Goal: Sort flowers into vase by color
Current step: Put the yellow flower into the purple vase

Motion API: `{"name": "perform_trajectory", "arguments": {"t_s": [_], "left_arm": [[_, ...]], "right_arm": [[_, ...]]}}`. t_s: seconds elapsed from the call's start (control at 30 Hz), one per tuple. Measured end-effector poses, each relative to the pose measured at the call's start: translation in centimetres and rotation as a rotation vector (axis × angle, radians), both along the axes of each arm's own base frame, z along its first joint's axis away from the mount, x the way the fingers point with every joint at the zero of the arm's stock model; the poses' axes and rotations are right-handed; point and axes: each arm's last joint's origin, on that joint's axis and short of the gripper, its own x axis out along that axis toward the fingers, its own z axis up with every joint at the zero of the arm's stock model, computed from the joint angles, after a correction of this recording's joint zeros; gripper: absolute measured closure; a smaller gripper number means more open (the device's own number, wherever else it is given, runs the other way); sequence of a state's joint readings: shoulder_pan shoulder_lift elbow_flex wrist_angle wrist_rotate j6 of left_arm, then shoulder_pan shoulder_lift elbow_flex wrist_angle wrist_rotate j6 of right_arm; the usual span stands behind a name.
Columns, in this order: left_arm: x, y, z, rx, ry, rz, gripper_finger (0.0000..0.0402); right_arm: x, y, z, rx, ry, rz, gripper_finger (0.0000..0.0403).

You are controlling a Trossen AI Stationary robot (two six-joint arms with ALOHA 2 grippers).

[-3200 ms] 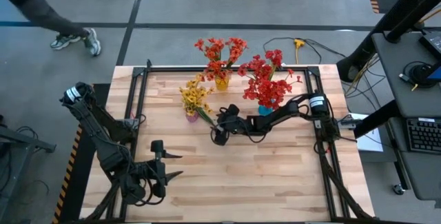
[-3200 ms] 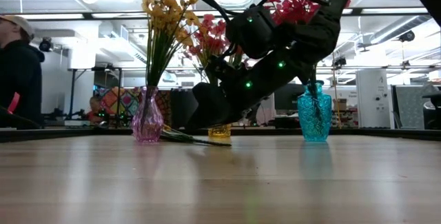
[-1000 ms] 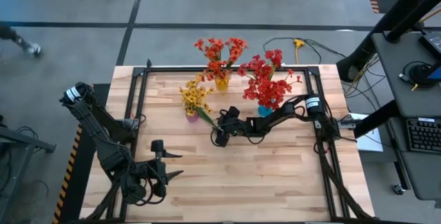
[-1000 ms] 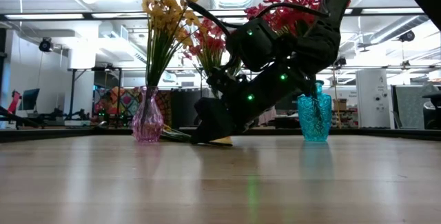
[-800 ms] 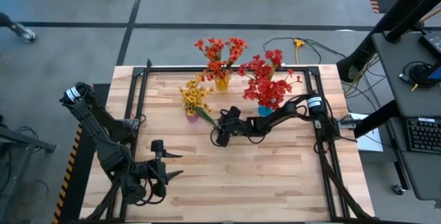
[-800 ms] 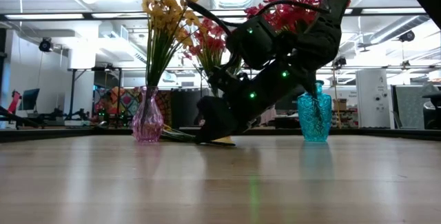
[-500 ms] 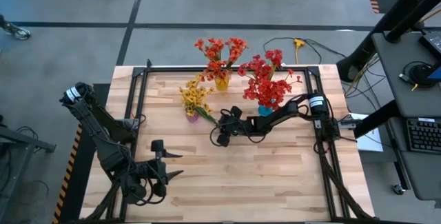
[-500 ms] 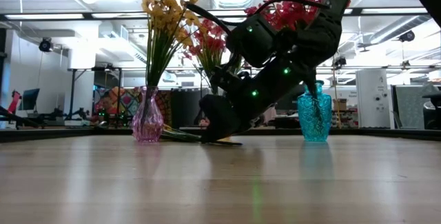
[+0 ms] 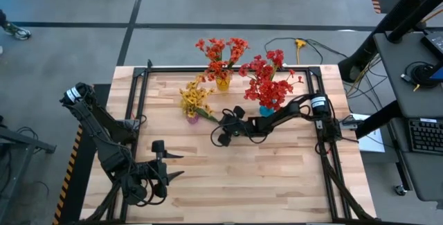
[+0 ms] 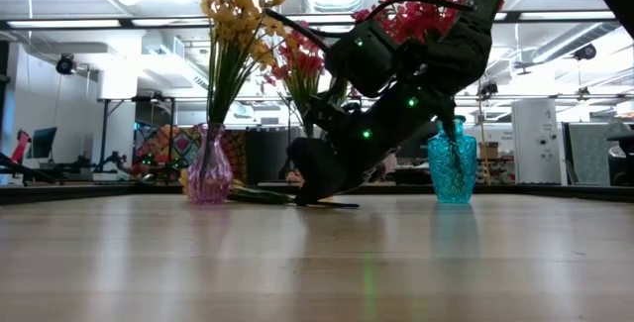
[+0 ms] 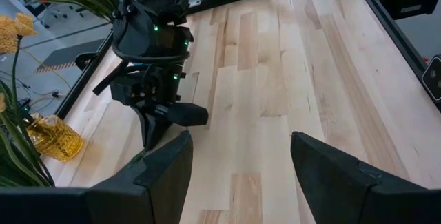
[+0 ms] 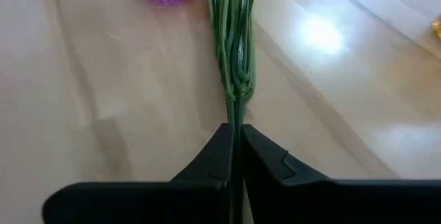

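The table was a pale butcher-block top in a black frame, sitting on a grey concrete floor, with a big open workshop full of ceiling lights behind it in the low view. Three vases stood toward the far edge: a pink vase with yellow flowers, a yellow vase with orange-red flowers, and a teal vase with red flowers.

The right claw was down at the table just beside the pink vase, pinched tight on the end of a green stem bundle lying flat on the wood. A second earlier its fingers were apart around that stem, so it had just clamped down, and the pink vase had slid slightly. The left claw hung near the front-left corner, fingers spread wide with nothing between them, same as before.
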State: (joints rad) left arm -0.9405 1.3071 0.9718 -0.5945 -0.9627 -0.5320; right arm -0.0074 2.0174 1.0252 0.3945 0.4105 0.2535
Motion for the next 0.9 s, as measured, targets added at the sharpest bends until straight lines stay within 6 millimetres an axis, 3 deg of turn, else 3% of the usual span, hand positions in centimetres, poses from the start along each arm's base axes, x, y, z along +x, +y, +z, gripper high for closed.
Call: {"name": "perform_trajectory", "arguments": {"t_s": [0.2,0.5,0.9], "left_arm": [[0.0,0.0,0.0,0.003,0.002,0.0,0.0174],[0.1,0.2,0.1,0.029,-0.028,0.033,0.0175],[0.2,0.2,0.3,-0.072,-0.088,0.1,0.0174]], "right_arm": [[-0.6,-0.4,1.3,-0.026,0.012,-0.095,0.0389],[-2.5,-0.3,5.8,-0.051,0.079,-0.15,0.039],[-9.1,0.8,13.0,0.189,0.237,-0.157,0.039]]}}
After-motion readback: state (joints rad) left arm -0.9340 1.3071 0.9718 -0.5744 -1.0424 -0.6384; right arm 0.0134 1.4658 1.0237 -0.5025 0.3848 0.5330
